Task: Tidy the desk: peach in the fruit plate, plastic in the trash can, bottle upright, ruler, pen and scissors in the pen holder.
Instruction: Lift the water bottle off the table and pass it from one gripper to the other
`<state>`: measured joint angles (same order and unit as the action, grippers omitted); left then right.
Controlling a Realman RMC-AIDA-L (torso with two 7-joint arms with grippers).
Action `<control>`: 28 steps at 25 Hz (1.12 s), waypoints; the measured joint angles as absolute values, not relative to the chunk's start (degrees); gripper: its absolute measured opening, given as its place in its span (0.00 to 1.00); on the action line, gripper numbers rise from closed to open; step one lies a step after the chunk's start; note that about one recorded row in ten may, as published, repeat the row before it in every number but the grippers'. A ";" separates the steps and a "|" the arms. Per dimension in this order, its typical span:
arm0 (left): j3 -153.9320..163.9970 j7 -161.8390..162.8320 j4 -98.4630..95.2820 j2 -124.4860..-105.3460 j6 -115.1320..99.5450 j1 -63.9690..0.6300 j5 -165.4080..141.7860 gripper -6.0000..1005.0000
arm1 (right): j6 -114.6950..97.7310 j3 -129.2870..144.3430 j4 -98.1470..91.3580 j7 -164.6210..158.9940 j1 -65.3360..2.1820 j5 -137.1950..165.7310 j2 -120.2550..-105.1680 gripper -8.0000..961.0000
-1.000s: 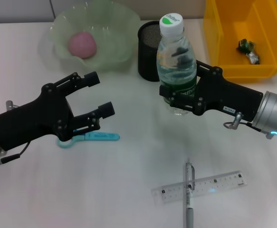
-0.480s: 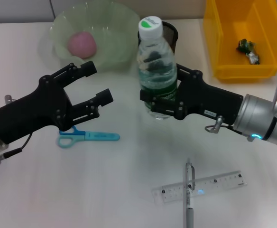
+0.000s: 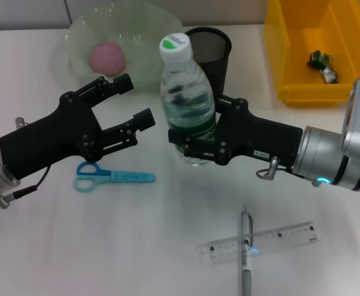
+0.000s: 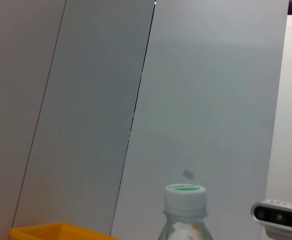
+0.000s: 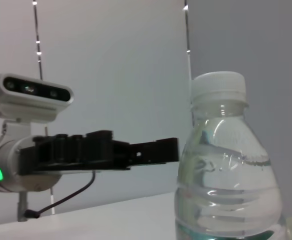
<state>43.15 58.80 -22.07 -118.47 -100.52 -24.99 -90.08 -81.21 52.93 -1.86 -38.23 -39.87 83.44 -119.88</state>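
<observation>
Bottle (image 3: 188,108) stands upright, gripped low by the right pincer (image 3: 195,145) beside the pen holder (image 3: 212,52); left pincer (image 3: 130,102) gapes wide just beside it, above the scissors (image 3: 109,178).

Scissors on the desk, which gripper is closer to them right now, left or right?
Left. The left gripper hovers open just above and behind the scissors. The right gripper is farther off to their right, shut on the bottle.

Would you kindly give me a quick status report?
Right gripper shut on upright bottle. Left gripper open beside it. Nothing between them.
</observation>
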 joint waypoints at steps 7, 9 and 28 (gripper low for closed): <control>43.16 58.77 -21.76 -118.44 -100.07 -25.37 -90.09 0.81 | -81.52 54.38 0.37 -36.89 -41.51 83.49 -119.88 0.79; 43.16 58.76 -21.74 -118.43 -99.83 -25.65 -90.08 0.81 | -81.53 54.47 1.13 -36.32 -42.17 83.58 -119.88 0.79; 43.54 58.71 -21.62 -118.47 -99.24 -27.19 -90.09 0.81 | -79.56 54.45 3.11 -35.85 -45.11 86.88 -119.88 0.79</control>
<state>43.54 58.71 -21.62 -118.47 -99.24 -27.19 -90.09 -79.56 54.46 3.11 -35.85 -45.11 86.88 -119.88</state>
